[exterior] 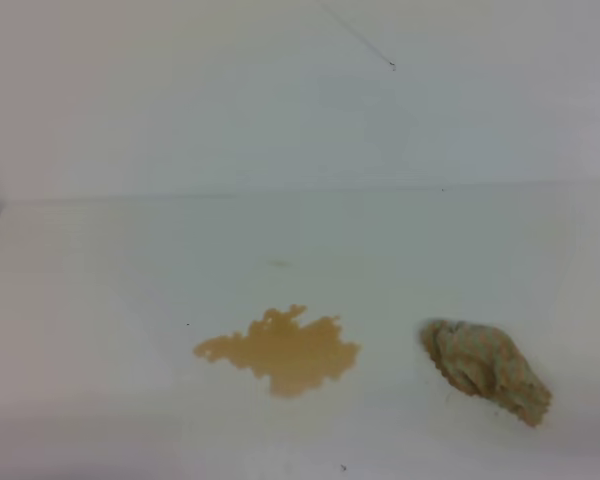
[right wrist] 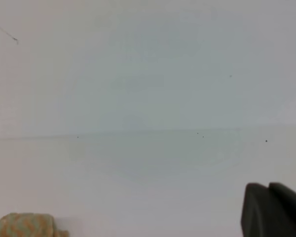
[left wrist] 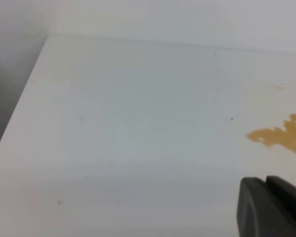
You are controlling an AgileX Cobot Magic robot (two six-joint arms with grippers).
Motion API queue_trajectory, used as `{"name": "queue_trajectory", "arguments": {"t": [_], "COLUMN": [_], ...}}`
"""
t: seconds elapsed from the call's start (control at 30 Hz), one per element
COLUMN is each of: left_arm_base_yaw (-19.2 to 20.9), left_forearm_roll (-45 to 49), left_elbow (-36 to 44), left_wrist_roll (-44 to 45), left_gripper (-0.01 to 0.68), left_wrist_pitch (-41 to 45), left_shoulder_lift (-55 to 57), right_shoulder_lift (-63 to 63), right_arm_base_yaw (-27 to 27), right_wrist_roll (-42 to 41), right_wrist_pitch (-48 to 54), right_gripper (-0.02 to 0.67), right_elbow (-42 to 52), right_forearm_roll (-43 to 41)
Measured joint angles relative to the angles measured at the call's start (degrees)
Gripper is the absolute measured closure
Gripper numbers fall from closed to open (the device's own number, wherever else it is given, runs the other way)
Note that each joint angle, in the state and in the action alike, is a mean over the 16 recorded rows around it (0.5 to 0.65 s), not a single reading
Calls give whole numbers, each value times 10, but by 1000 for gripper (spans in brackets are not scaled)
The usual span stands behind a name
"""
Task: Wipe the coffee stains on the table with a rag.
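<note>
The coffee stains (exterior: 285,352) form a flat tan-brown blotch with ragged edges on the white table (exterior: 130,290), front of centre. The rag (exterior: 485,368), a lumpy beige-greenish wad, lies on the table a hand's width to the right of the blotch, apart from it. No gripper shows in the exterior high view. In the left wrist view my left gripper (left wrist: 266,180) is a dark shape at the bottom right, fingers together, with the stains (left wrist: 281,136) just beyond it. My right gripper (right wrist: 269,186) looks the same, shut and empty, with the rag (right wrist: 24,224) far to its left.
A plain white wall (exterior: 300,100) rises behind the table's far edge, with a thin dark mark (exterior: 392,66) on it. The table's left edge (left wrist: 19,98) drops off to a dark gap. A faint smudge (exterior: 278,264) lies behind the stains.
</note>
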Motion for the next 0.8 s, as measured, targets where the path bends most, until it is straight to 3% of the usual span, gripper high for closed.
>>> {"name": "queue_trajectory", "arguments": {"t": [0.33,0.8], "left_arm_base_yaw": [0,0], "left_forearm_roll": [0,0], "left_elbow": [0,-1], "left_wrist_roll": [0,0], "left_gripper": [675,675], "left_wrist_pitch": [0,1], "left_shoulder_lift": [0,1], "right_shoulder_lift": [0,1], "right_arm_base_yaw": [0,0], "right_wrist_roll": [1,29], "right_wrist_pitch": [-32,-248], "right_gripper": [652,652], "right_elbow": [0,-28], "right_forearm_roll": [5,51]}}
